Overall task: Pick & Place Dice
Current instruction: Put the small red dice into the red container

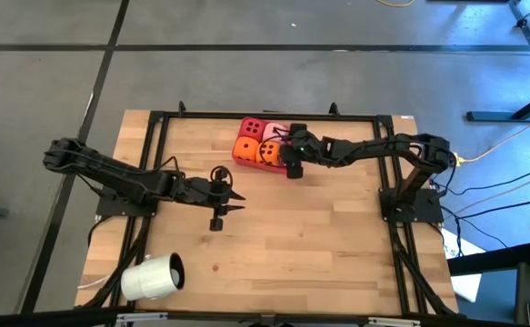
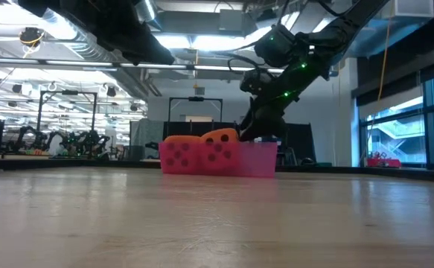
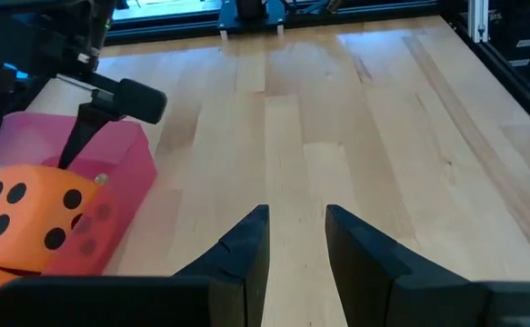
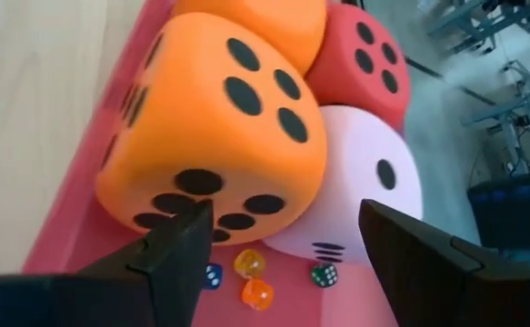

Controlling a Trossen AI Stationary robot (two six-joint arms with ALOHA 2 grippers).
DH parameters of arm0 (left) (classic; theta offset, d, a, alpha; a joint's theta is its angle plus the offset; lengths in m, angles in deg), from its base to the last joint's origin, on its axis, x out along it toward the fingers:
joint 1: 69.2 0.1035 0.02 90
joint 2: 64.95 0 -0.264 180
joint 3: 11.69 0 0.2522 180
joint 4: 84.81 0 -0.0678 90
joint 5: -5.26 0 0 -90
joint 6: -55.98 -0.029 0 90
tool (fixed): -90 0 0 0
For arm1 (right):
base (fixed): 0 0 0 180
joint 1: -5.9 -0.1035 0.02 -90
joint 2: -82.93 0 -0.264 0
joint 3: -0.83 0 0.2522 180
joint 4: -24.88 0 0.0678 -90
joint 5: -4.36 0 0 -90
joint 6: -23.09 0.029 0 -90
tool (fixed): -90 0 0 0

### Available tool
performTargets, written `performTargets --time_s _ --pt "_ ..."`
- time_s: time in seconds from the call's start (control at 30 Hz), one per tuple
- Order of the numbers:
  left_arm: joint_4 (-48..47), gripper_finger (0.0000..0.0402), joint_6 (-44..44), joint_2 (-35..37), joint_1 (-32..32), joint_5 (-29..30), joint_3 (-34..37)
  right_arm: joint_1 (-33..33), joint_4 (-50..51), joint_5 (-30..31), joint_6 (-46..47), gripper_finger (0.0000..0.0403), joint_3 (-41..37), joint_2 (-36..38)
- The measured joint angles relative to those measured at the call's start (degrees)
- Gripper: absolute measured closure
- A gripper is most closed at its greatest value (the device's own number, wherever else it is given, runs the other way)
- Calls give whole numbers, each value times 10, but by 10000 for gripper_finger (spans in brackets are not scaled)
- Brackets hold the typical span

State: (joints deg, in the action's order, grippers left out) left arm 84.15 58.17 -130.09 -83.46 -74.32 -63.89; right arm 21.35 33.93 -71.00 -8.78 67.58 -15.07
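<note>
Over dice (image 4: 219,127), right gripper (image 4: 283,245) jaws apart.

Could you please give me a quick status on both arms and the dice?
Right pincer open, over the dice in the red tray. Left pincer mid-table, holding nothing. White cup well clear.

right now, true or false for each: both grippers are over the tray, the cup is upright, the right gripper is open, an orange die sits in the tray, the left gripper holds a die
1. Both grippers are over the tray. False: only the right gripper is there; the left gripper is above bare table.
2. The cup is upright. False: it lies on its side.
3. The right gripper is open. True: its fingers stand apart, empty.
4. An orange die sits in the tray. True.
5. The left gripper holds a die. False: nothing is between its fingers.
</note>
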Motion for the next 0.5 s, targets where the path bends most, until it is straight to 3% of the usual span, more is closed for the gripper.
performTargets --time_s 0.3,0.5 --pt "0 295 11 0 0 0 0 -14 83 56 33 127 0 4" --pt "-6 295 33 0 0 0 0 -37 95 62 50 142 8 40"
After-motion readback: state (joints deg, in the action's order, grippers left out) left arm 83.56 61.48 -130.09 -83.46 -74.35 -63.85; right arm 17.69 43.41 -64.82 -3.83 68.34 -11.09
